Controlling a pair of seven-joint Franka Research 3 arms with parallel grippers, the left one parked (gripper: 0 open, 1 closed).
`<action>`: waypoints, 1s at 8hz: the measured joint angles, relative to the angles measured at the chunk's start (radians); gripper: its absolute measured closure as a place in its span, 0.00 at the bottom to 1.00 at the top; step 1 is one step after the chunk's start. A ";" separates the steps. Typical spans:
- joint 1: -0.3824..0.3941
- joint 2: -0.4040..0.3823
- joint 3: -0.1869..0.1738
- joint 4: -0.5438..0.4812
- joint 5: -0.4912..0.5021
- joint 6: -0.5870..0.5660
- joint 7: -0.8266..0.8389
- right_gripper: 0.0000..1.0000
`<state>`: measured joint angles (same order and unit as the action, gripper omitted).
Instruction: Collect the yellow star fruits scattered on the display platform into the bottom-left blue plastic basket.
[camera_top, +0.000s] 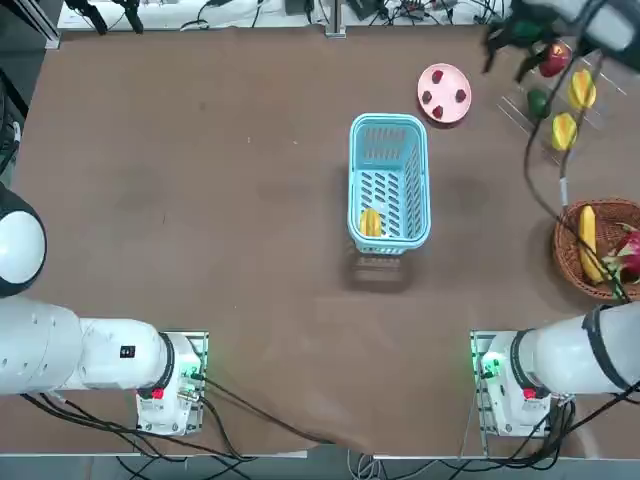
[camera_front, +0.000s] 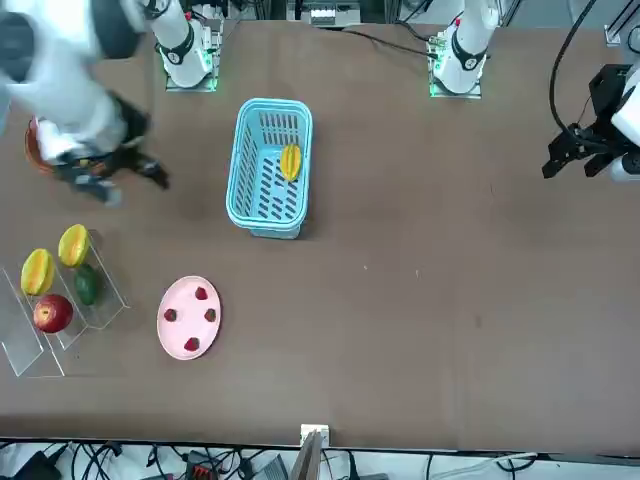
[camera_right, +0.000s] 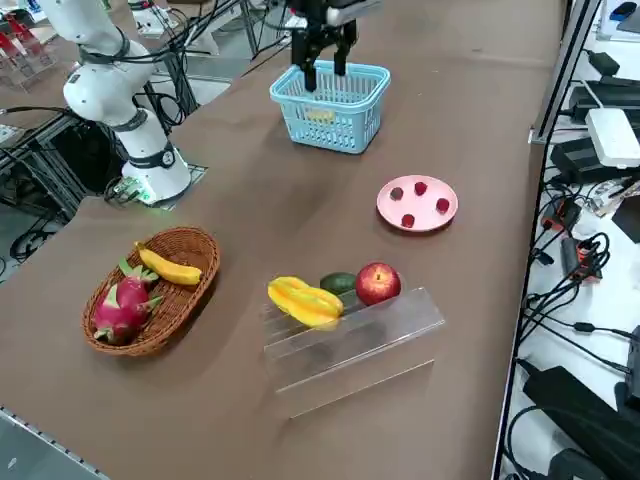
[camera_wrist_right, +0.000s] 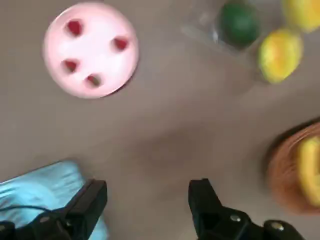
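Right two-finger gripper (camera_wrist_right: 147, 202) hangs in the air w/ its black fingers (camera_wrist_right: 90, 200) spread wide, nothing between them, only bare brown tabletop (camera_top: 200, 200) below. In side view the gripper (camera_right: 322, 62) shows up high over the table nr the light blue slotted plastic basket (camera_right: 345, 125); in front view it's a blurred dark shape (camera_front: 110, 175) at table's edge, apart from the basket (camera_front: 240, 180).

One yellow ridged star fruit (camera_top: 371, 222) lies inside the basket (camera_top: 418, 170), at the end nearer the robot bases. Also seen thru the basket's open top from the front (camera_front: 290, 161).

Two more yellow star fruits (camera_top: 582, 89) sit on the clear acrylic ridged display rack (camera_right: 380, 335), side by side, not quite touching (camera_right: 303, 300). Same rack holds a small dark green round fruit (camera_right: 338, 283) and a red apple (camera_right: 377, 282), green one betw. star fruits and apple.

Round pink plate (camera_top: 444, 93) w/ four small red pieces lies betw. basket and rack, apart from both. Round brown wicker basket (camera_right: 190, 245) w/ a long yellow banana (camera_right: 170, 268) and a pink dragon fruit (camera_right: 122, 305) stands near the rack, on the robot's side of it.
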<state>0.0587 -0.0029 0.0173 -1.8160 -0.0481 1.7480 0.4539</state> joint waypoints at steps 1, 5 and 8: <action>-0.108 0.012 -0.003 0.014 -0.024 -0.001 -0.166 0.00; -0.485 0.201 -0.007 0.148 -0.071 0.056 -0.698 0.00; -0.577 0.374 -0.002 0.198 -0.071 0.230 -0.831 0.00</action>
<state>-0.5186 0.3715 0.0150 -1.6182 -0.1186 1.9778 -0.3767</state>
